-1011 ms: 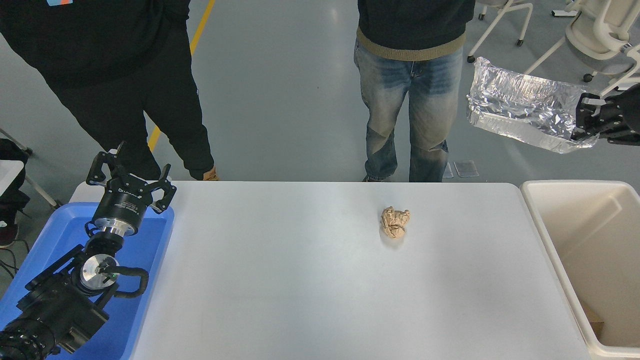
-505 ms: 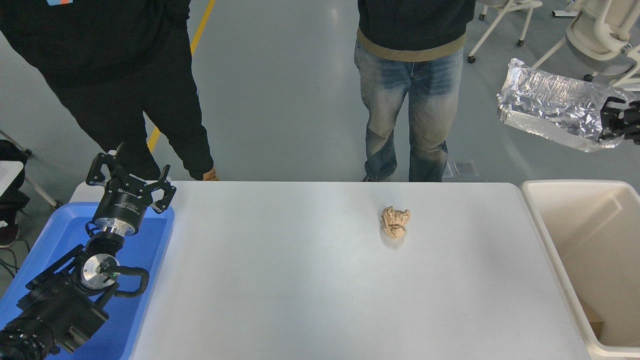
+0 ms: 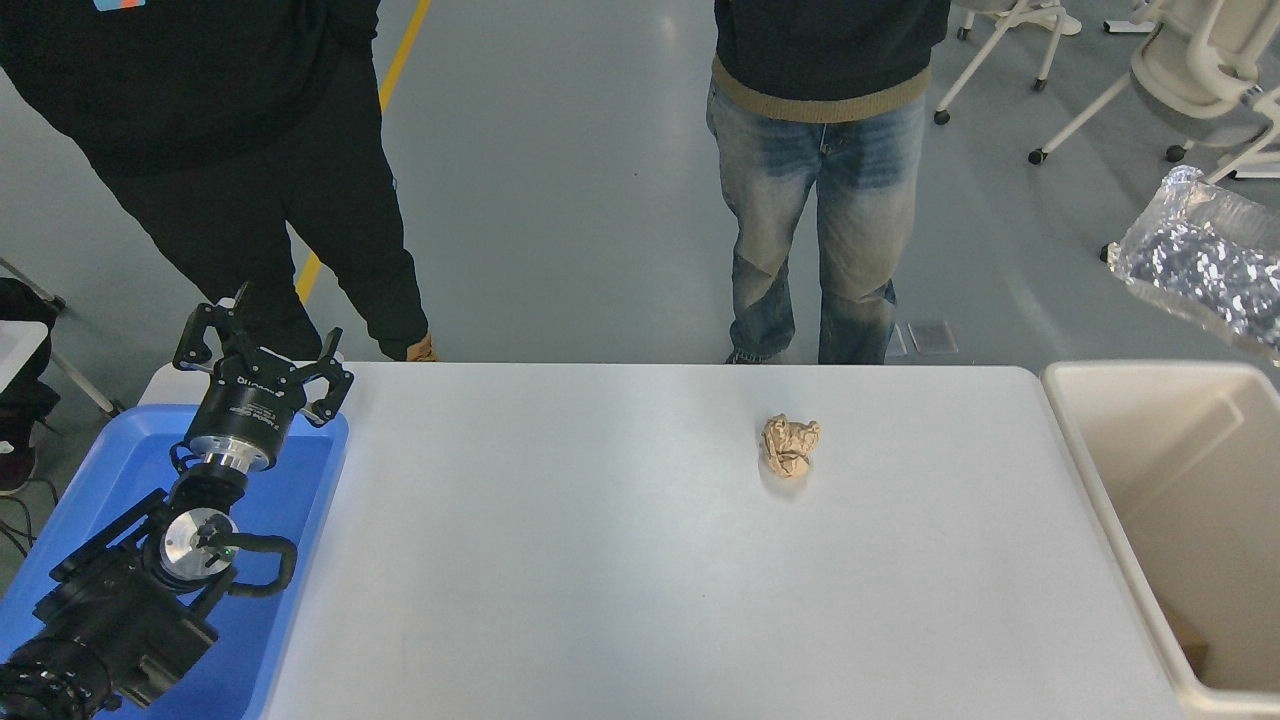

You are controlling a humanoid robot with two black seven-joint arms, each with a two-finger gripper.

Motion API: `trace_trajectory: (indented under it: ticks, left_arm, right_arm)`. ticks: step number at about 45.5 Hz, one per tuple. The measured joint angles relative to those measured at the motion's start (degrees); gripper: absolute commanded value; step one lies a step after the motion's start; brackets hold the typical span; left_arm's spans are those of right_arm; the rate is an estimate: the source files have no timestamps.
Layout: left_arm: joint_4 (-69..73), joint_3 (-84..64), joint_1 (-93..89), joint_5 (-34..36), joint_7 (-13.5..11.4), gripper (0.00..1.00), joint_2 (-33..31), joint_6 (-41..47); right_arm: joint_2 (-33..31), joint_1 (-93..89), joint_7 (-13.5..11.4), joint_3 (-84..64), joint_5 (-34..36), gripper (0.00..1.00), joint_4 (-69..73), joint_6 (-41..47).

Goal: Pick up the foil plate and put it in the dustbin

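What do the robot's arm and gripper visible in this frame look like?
Only the left arm shows: black, chunky segments, a silver disc joint with a small green light, and a black cable looping beside it. A silver ring sits under the black left gripper, which has white lettering and angular linked fingers. Right gripper: out of view.

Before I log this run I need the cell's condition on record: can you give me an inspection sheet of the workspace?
Surface: white table, clean; only one loose item lies on it.
Job's things: foil plate in the air at the right edge, above the dustbin's far end, partly cut off by the frame. Dustbin at the table's right end, open, a brownish scrap low inside.
Clutter: crumpled brown paper ball right of the table's centre; blue tray at the left end.
Hands: left hand open, parked over the blue tray. Right hand out of frame.
Cables: a black cable loops beside the left wrist.
Surroundings: two people stand at the far side; white chairs at the upper right.
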Motion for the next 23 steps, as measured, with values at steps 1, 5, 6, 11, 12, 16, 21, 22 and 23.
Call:
trace_trajectory:
  ticks: [1, 5, 6, 11, 12, 16, 21, 22, 23]
  left_arm:
    - [0.0, 0.0, 0.0, 0.0, 0.0, 0.99, 0.0, 0.0]
    - [0.0, 0.0, 0.0, 0.0, 0.0, 0.99, 0.0, 0.0]
    - [0.0, 0.0, 0.0, 0.0, 0.0, 0.99, 0.0, 0.0]
    - [0.0, 0.0, 0.0, 0.0, 0.0, 0.99, 0.0, 0.0]
    - [0.0, 0.0, 0.0, 0.0, 0.0, 0.99, 0.0, 0.0]
    - [0.0, 0.0, 0.0, 0.0, 0.0, 0.99, 0.0, 0.0]
    - [0.0, 0.0, 0.0, 0.0, 0.0, 0.99, 0.0, 0.0]
    - [0.0, 0.0, 0.0, 0.0, 0.0, 0.99, 0.0, 0.0]
    - [0.0, 0.0, 0.0, 0.0, 0.0, 0.99, 0.0, 0.0]
  right_arm:
    - [0.3, -1.2, 0.0, 0.7, 0.0, 0.00, -0.6, -0.8]
    - [1.0, -4.7, -0.2, 2.6, 0.1, 0.00, -2.2, -2.9]
    - [1.2, -5.5, -0.2, 3.0, 0.2, 0.00, -2.5, -3.3]
    - [2.3, -9.7, -0.4, 5.2, 1.0, 0.00, -4.1, -5.7]
    - [2.5, -10.3, -0.5, 5.5, 1.2, 0.00, -4.3, -6.0]
    - [3.2, -13.0, -0.9, 6.7, 2.0, 0.00, -4.9, -7.7]
    - [4.1, -16.3, -1.2, 8.2, 2.9, 0.00, -5.4, -9.7]
    - [4.3, -16.8, -1.2, 8.4, 3.1, 0.00, -5.5, -10.0]
    - [4.5, -17.6, -1.3, 8.7, 3.3, 0.00, -5.7, -10.4]
